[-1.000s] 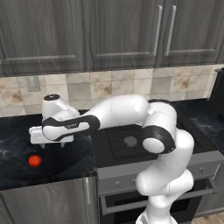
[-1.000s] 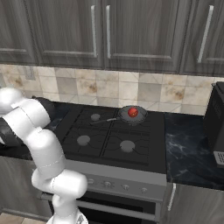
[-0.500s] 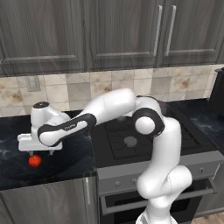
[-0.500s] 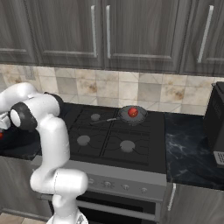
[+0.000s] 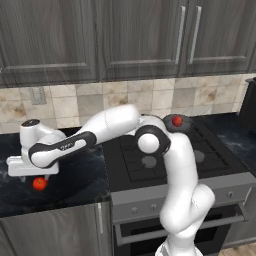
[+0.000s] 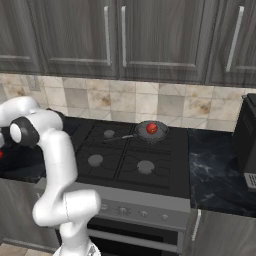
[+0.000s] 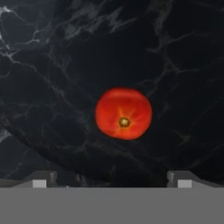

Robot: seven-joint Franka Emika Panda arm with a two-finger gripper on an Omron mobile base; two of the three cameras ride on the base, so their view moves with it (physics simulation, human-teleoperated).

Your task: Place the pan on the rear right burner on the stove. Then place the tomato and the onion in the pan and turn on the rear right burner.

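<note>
While my arm stretches far out to the left over the black marble worktop (image 5: 75, 175), the stove (image 6: 135, 160) sits well apart from my hand, its black cooktop set between two runs of that dark stone. On its rear right burner (image 6: 161, 134) rests the pan (image 6: 145, 132), its long thin handle pointing left across the grates toward the rear left burner. Inside the pan lies the onion (image 6: 152, 129), a dull red ball; from the left base camera it shows just past my elbow (image 5: 176, 121).

My end effector (image 5: 40, 176) hangs low over the worktop to the left of the stove, pointing straight down. Its fingers (image 7: 43, 178) are spread wide and released, with nothing between them; from the hand camera the two tips stand far apart at either side, well clear of anything.

Directly below, the tomato (image 7: 124, 113) lies on the bare marble, bright orange-red with its small stem scar facing up at the camera. From the left base camera it sits just under my hand (image 5: 39, 184), near the front part of the worktop and not touched by either finger.
</note>
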